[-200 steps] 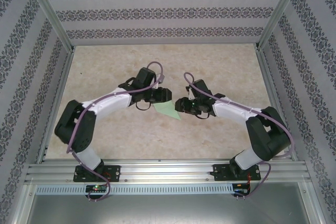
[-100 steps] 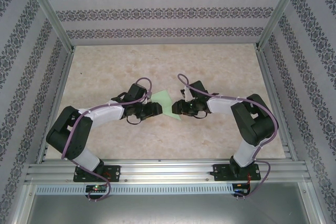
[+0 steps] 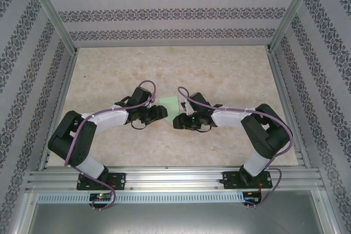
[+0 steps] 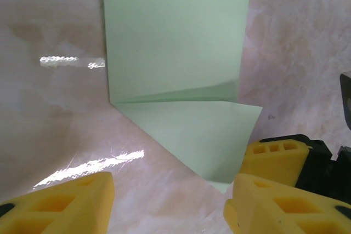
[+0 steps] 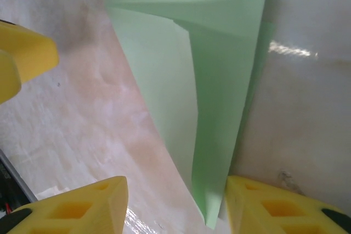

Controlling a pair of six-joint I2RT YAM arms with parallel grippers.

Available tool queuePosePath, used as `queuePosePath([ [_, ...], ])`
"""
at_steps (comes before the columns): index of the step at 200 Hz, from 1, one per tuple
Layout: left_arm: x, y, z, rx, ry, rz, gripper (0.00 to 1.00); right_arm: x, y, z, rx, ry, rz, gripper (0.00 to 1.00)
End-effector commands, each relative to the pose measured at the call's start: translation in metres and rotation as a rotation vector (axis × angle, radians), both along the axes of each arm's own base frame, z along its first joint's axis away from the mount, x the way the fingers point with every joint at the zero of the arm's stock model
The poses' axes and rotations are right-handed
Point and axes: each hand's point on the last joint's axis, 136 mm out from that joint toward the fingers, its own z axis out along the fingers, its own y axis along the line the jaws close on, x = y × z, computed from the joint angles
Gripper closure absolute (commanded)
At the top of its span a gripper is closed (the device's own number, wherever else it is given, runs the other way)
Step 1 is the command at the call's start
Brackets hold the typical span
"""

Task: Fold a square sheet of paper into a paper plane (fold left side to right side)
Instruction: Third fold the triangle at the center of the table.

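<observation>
Paper sheet: the pale mint-green paper sheet (image 3: 170, 103) lies on the table (image 3: 236, 75) at the centre of the top view, between the two arm heads. Only a small patch shows there; the arms cover the rest.
Fold, left wrist view: the sheet (image 4: 175, 42) runs off the top edge. A slanting flap crosses its lower part and ends in a corner just beside the lower right finger. Whether corner and finger touch cannot be told.
Fold, right wrist view: the sheet (image 5: 225, 80) narrows to a point at the bottom edge, close to the right-hand finger. Its upper part is cut off by the frame, and one layer stands raised with a shadow under it.
Left gripper: the left gripper (image 4: 170, 206) has its jaws spread, with bare table between the yellow fingers (image 4: 66, 204) and nothing pinched. In the top view it (image 3: 160, 113) sits at the patch's lower left.
Right gripper: the right gripper (image 5: 175, 209) also has its jaws spread. The paper's tip lies in the gap, unclamped. In the top view it (image 3: 177, 121) sits just below the patch.
Crossing views: one yellow finger of the other gripper intrudes at the right edge of the left wrist view and at the upper left of the right wrist view.
Hard to make out: from above the fingertips are small and dark, so the jaws cannot be read there.
</observation>
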Motion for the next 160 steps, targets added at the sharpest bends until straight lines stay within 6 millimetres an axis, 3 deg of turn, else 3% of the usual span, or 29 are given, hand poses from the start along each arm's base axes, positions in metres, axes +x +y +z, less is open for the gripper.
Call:
queuePosePath([
  [1, 0.011, 0.000, 0.005, -0.026, -0.020, 0.035, 0.40, 0.007, -0.011, 0.013, -0.014, -0.029, -0.036, 0.48],
  [21, 0.013, -0.002, 0.005, -0.034, -0.024, 0.044, 0.39, 0.015, -0.014, 0.027, -0.017, -0.085, -0.014, 0.42],
  [56, 0.017, -0.002, 0.006, -0.044, -0.028, 0.064, 0.40, 0.033, -0.001, 0.041, 0.027, -0.141, 0.040, 0.44],
  [114, 0.014, 0.000, 0.003, -0.030, -0.017, 0.067, 0.39, 0.054, 0.005, 0.029, 0.024, -0.124, 0.047, 0.48],
  [160, 0.014, 0.000, 0.000, -0.031, -0.009, 0.073, 0.38, 0.055, 0.007, 0.017, 0.023, -0.092, 0.056, 0.66],
])
